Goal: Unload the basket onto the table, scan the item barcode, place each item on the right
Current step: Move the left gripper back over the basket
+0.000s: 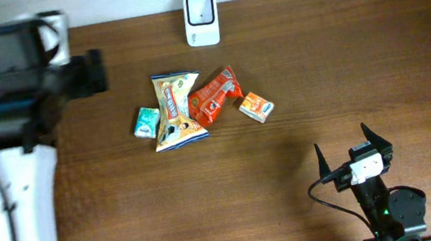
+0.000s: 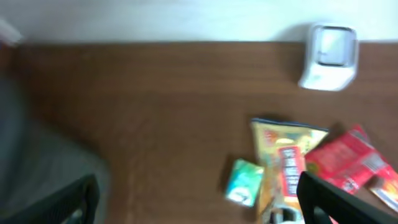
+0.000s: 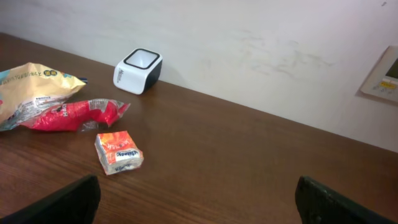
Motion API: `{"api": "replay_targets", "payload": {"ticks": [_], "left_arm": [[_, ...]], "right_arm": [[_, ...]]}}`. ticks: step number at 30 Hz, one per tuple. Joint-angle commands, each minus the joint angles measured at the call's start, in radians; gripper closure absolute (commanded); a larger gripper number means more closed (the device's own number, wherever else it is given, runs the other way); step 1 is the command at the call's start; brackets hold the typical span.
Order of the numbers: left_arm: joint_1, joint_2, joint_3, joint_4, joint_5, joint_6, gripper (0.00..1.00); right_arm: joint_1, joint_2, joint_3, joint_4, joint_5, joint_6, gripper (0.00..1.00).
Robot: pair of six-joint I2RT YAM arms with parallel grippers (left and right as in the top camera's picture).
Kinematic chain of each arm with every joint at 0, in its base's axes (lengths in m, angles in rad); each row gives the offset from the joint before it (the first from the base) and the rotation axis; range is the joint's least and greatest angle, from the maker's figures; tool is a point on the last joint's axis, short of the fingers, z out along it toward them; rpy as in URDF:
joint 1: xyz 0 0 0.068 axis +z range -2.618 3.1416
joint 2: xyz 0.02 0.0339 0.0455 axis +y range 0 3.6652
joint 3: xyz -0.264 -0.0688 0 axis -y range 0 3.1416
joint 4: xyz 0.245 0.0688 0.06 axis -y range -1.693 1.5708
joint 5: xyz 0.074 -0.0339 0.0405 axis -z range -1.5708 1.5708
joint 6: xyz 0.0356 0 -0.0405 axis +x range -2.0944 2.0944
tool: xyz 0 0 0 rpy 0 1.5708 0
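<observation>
Overhead, four packaged items lie clustered at the middle of the worktop (image 1: 211, 210): a yellow snack bag (image 1: 174, 109), a red packet (image 1: 214, 97) touching the bag's right side, a small orange box (image 1: 256, 107) just beside the red packet, and a small green pack (image 1: 145, 122) at the bag's left. A white barcode scanner (image 1: 201, 18) stands behind the cluster, apart from it, at the worktop's far edge by the wall. The left fingers (image 2: 323, 199) are spread wide and empty, over the far-left part of the worktop. The right fingers (image 3: 339, 199) are likewise wide and empty, at the near-right part, well apart from the items.
</observation>
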Motion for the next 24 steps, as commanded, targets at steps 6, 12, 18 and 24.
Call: {"api": "replay_targets", "payload": {"ticks": [6,12,18,24], "left_arm": [[0.387,-0.036,0.003,-0.037,-0.092,-0.128,0.01],[0.427,-0.028,0.003,-0.055,-0.092,-0.127,0.01],[0.427,-0.028,0.003,-0.056,-0.092,-0.127,0.01],[0.427,-0.028,0.003,-0.056,-0.092,-0.127,0.01]], "right_arm": [[0.002,-0.008,-0.008,-0.003,0.002,0.008,0.01],[0.002,-0.008,-0.008,-0.003,0.002,0.008,0.01],[0.002,-0.008,-0.008,-0.003,0.002,0.008,0.01],[0.002,-0.008,-0.008,-0.003,0.002,0.008,0.01]]}}
